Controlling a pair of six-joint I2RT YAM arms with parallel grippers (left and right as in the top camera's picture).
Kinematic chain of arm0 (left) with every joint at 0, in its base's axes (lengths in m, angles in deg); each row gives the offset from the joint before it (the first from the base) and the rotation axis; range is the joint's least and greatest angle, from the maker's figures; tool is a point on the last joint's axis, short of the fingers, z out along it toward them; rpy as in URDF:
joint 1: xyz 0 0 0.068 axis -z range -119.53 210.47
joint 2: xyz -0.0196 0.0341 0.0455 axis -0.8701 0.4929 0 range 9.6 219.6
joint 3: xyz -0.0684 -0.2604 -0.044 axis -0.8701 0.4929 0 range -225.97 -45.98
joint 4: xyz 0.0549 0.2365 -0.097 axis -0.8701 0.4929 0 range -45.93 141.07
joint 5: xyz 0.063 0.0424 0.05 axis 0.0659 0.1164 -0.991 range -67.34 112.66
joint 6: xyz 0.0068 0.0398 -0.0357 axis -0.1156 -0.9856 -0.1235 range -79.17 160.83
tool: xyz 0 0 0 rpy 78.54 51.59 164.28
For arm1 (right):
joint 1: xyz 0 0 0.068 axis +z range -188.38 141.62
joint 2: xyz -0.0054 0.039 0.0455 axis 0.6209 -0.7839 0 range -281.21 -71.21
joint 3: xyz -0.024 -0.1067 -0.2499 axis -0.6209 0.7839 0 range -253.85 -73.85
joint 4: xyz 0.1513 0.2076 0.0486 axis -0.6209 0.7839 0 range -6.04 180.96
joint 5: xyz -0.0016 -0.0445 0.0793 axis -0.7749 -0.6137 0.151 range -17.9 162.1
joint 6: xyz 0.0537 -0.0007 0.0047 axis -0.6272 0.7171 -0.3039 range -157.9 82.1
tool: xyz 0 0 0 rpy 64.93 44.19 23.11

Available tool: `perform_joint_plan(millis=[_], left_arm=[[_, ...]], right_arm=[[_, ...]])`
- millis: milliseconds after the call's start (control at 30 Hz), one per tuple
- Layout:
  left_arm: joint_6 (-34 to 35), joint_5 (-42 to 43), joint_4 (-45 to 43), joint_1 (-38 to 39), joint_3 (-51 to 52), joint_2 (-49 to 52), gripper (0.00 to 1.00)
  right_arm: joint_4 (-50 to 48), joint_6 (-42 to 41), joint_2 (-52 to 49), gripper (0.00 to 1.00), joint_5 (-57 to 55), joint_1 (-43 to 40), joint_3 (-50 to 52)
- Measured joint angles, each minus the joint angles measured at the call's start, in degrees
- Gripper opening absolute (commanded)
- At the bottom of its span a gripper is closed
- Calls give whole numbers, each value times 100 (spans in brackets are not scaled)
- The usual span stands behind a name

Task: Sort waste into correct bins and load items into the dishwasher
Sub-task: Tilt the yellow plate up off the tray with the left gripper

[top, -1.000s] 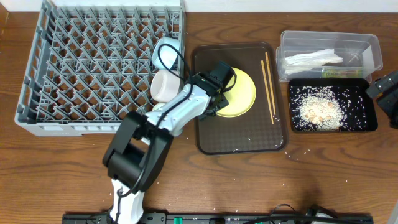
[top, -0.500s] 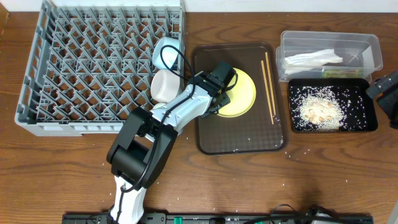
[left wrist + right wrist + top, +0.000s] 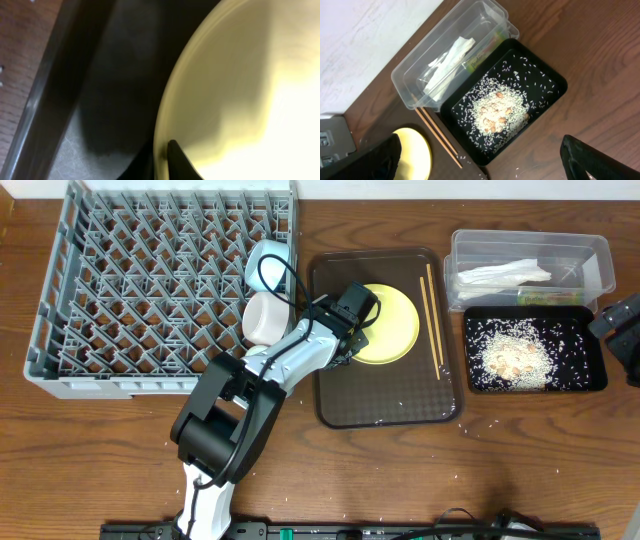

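Observation:
The round yellow plate (image 3: 390,325) lies on the brown serving tray (image 3: 385,400). My left gripper (image 3: 350,342) is shut on the plate's left rim; in the left wrist view the rim (image 3: 162,150) sits pinched between the dark fingers (image 3: 176,157). Two wooden chopsticks (image 3: 432,315) lie to the right of the plate. A white bowl (image 3: 266,317) and a light-blue bowl (image 3: 268,260) sit at the right edge of the grey dish rack (image 3: 150,280). My right gripper (image 3: 480,145) hangs open and empty above the table, by the black tray (image 3: 555,80).
The clear tub (image 3: 455,250) holds a white napkin (image 3: 505,275) and a printed wrapper (image 3: 545,297). The black tray (image 3: 470,385) below it holds rice and food scraps (image 3: 515,355). A few grains of rice lie on the brown tray and the table.
My left gripper has closed on the yellow plate's rim, and the plate has shifted slightly to the right. The right arm has not moved.

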Motion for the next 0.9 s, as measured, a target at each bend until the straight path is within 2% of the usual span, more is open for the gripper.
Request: perform_joint_plan(millis=[300,900], left_arm=[[-118,44,-39,-46,4,-31,7],[-1471,44,-262,-201,160,-1462,7]], right_arm=[[-2,0,0,99,0,0,0],[0,-2,0,99,0,0,0]])
